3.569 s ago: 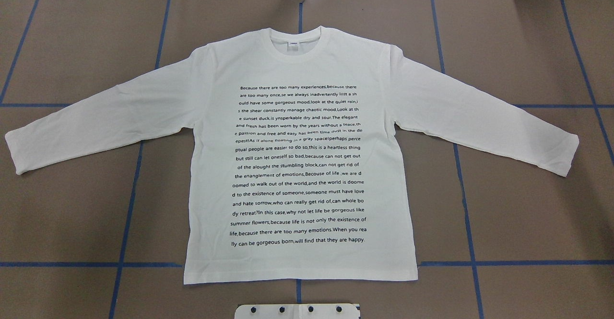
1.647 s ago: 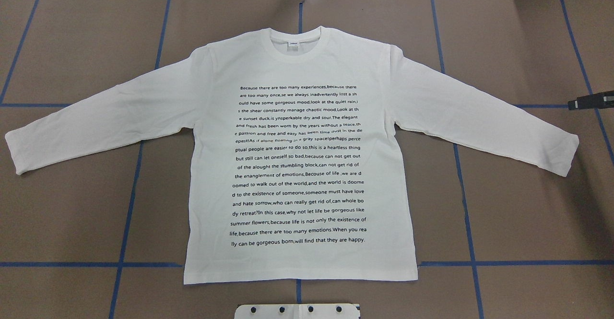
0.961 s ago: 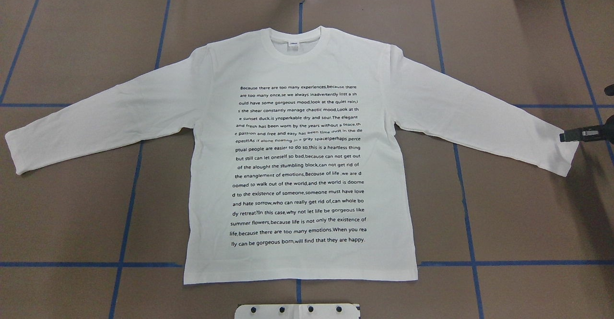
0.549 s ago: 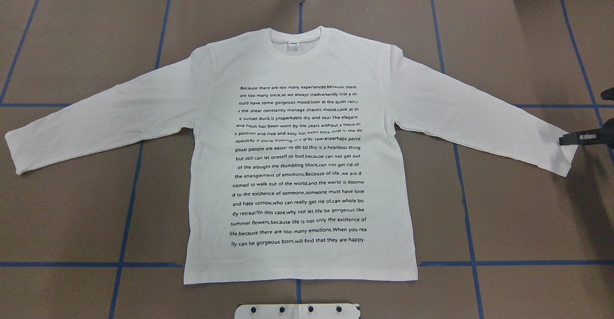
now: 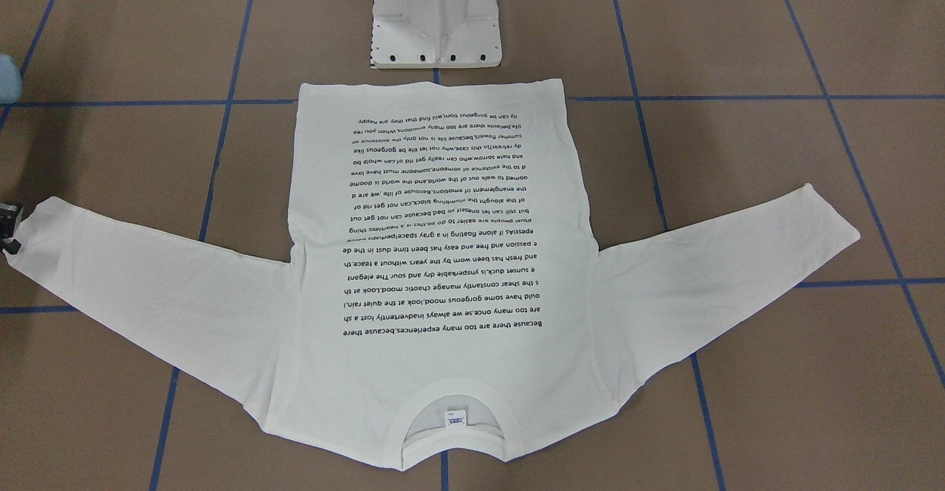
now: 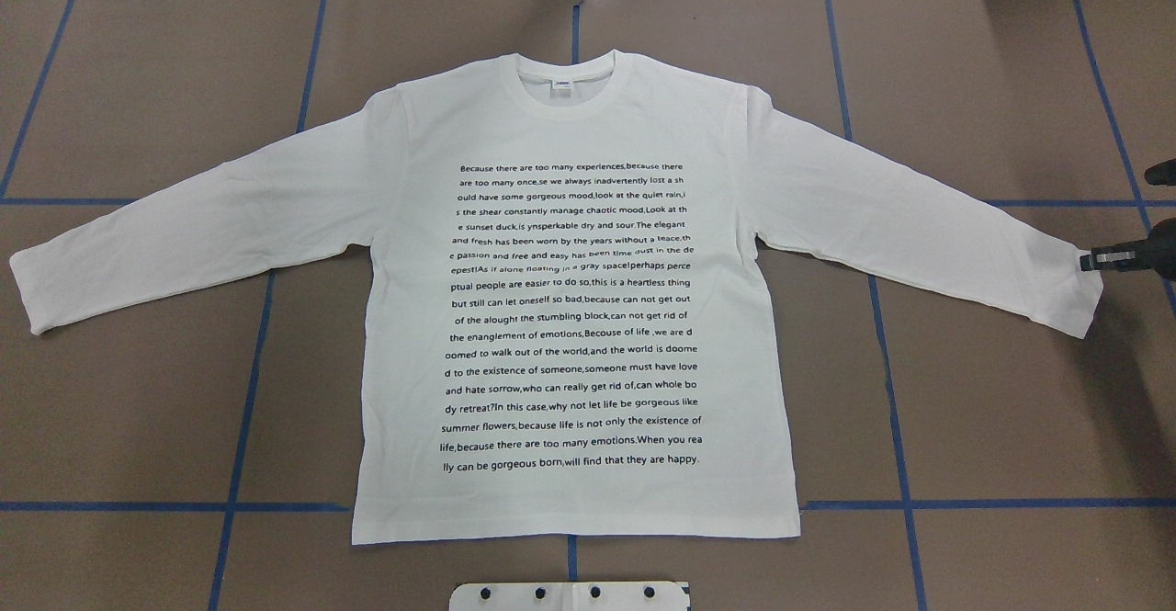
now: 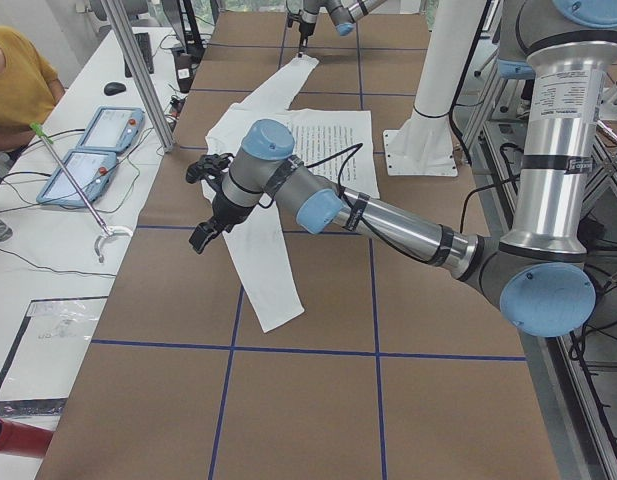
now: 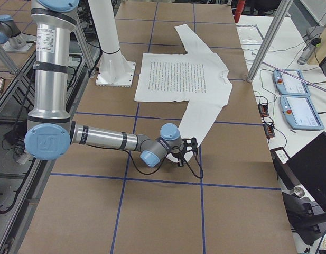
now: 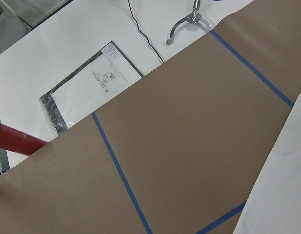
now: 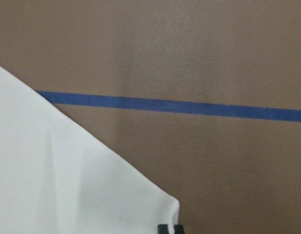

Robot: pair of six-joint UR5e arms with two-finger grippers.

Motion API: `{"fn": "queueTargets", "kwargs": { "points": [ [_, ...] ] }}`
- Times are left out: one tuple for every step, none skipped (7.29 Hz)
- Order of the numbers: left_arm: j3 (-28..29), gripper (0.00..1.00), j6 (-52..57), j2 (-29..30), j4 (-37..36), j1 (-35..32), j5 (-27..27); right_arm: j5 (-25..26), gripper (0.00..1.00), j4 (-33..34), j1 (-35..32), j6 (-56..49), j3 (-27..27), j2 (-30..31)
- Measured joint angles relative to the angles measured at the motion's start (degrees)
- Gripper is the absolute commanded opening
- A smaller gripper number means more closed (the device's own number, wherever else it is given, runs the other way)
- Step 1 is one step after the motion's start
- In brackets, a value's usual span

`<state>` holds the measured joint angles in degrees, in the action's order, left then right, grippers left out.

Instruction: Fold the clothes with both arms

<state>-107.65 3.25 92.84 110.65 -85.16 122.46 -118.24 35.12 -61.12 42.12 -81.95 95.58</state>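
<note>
The white long-sleeved shirt [image 6: 570, 317] lies flat on the brown table, printed text up, neckline far from the robot base. My right gripper [image 6: 1091, 261] sits low at the far corner of the right sleeve's cuff [image 6: 1089, 303]. In the right wrist view its fingertips [image 10: 162, 228] are close together at the corner of the cuff [image 10: 67, 185], shut on it. In the exterior left view my left gripper [image 7: 200, 208] hovers above the left sleeve [image 7: 273, 290]. It is open. The left wrist view shows that sleeve's edge [image 9: 287, 185].
The white pedestal base [image 5: 435, 18] stands just beyond the shirt's hem. Blue tape lines grid the table. Along the far side are a metal post [image 7: 138, 70], two teach pendants [image 7: 93, 150], a red cylinder [image 9: 13, 141], a bagged sheet [image 9: 91, 87] and a person in yellow [image 7: 13, 90].
The right gripper came in from the right edge, dropped onto the right cuff, then closed on its corner. The rest of the shirt has not moved.
</note>
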Motion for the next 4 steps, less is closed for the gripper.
{"fn": "queueTargets", "kwargs": {
  "points": [
    [0.04, 1.00, 0.00, -0.02, 0.00, 0.00, -0.02, -0.61, 0.00, 1.73, -0.95, -0.04, -2.42, -0.05],
    [0.09, 1.00, 0.00, -0.02, 0.00, 0.00, -0.03, -1.00, 0.00, 6.86, -2.22, 0.01, -6.94, -0.29],
    [0.25, 1.00, 0.02, -0.03, 0.00, 0.00, -0.03, 0.05, 0.00, 14.63, -2.92, 0.09, -13.34, -0.77],
    [0.45, 1.00, 0.06, -0.03, 0.00, 0.00, -0.03, 1.98, 0.00, 22.40, -3.18, 0.18, -19.17, -2.22]
  ]
}}
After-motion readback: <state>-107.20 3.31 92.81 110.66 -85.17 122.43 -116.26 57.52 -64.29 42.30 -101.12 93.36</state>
